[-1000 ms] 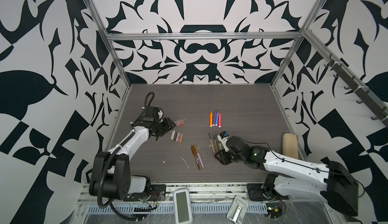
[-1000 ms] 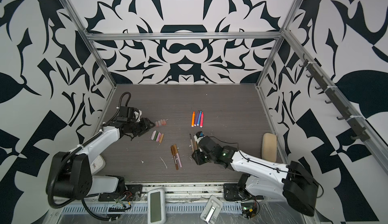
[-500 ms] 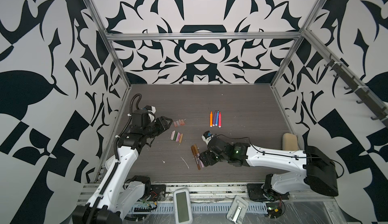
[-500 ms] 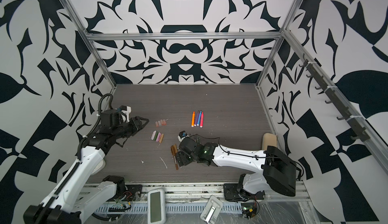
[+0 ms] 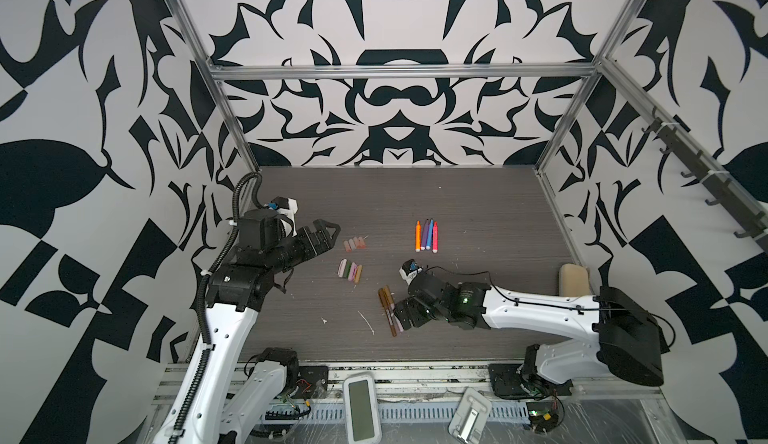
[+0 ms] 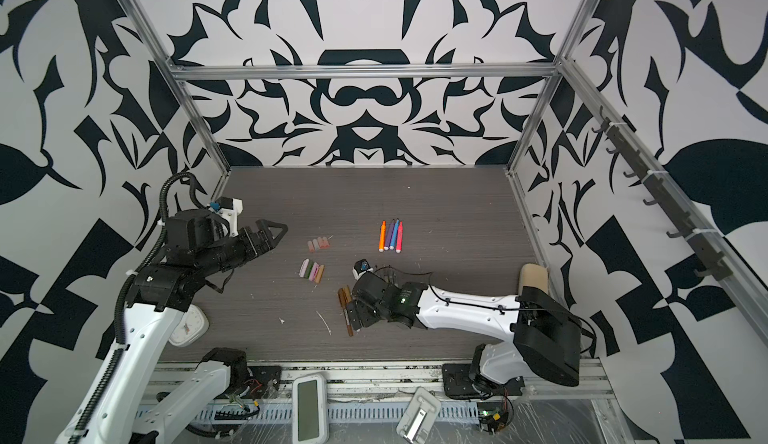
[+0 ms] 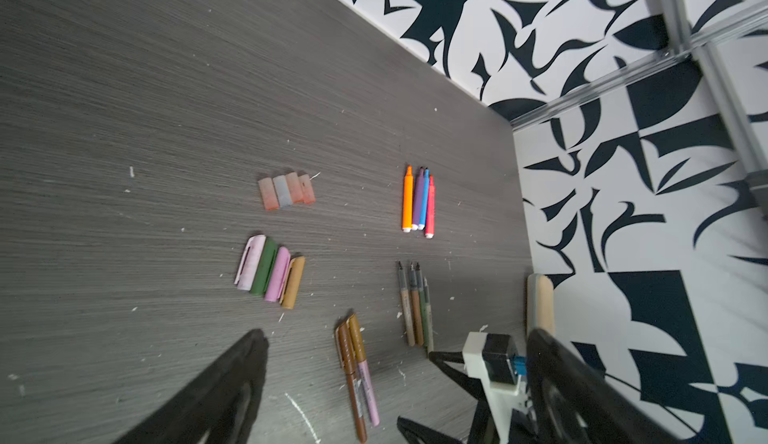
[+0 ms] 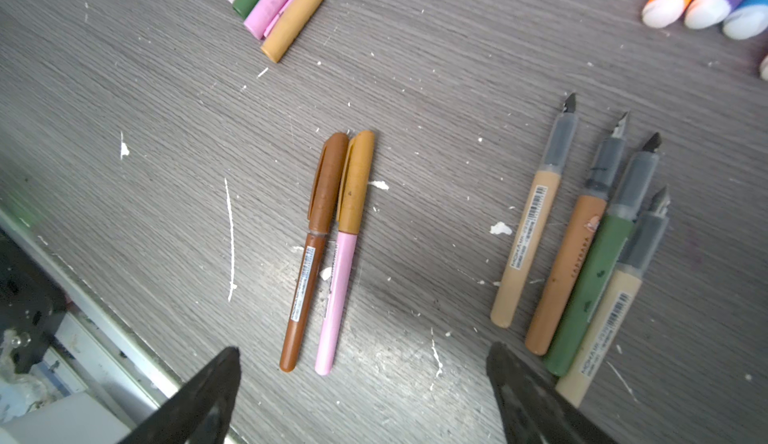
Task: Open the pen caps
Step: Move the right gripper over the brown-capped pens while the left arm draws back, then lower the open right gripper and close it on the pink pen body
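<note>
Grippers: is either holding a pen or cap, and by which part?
Nothing is held: the left gripper and the right gripper are both open and empty.

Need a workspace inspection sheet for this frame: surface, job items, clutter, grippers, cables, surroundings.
Surface: grey wood-grain table, white flecks throughout.
Job's things: two capped pens; four bright pens, four muted pens uncapped; four translucent caps, four opaque caps loose.
Clutter: beige block by the right wall.
Grippers: left gripper open, empty; right gripper open, empty, by the capped pens.
Cables: black conduit along left arm; thin cable along right arm.
Surroundings: black-and-white patterned walls, hook rail.
</note>
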Motion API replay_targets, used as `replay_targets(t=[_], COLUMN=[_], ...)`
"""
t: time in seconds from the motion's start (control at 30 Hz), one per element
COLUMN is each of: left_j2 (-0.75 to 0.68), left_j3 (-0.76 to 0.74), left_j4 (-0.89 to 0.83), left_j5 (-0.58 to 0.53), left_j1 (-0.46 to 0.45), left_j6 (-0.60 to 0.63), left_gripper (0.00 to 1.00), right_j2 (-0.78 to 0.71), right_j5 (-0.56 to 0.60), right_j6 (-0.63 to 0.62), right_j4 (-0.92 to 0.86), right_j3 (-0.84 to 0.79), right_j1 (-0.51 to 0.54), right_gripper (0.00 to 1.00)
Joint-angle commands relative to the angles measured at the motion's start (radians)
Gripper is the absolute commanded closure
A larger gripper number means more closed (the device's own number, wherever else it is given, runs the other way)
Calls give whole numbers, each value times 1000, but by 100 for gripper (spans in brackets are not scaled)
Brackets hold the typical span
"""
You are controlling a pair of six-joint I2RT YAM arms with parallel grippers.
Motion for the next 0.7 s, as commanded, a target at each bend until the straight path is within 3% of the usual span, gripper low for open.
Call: replay_targets(t=[0.0, 0.1, 0.27, 0.67], left_j2=[-4, -15, -57, -42], left_j3=[63, 64, -46, -127], left_j4=[-99, -139, -109, -29], left_j5=[-29, -20, -45, 19], left_j1=[1, 1, 1, 2], left_j6=[99, 161, 175, 163], left_gripper=[1, 4, 1, 5], right_j2=[-21, -9, 55, 131], right_j5=[28, 34, 38, 34], right_j6=[16, 25, 27, 7], right_j4=[-25, -36, -56, -90], right_j3=[23, 18, 61, 138], right_j1=[2, 3, 3, 3], right_gripper=[8, 14, 24, 28])
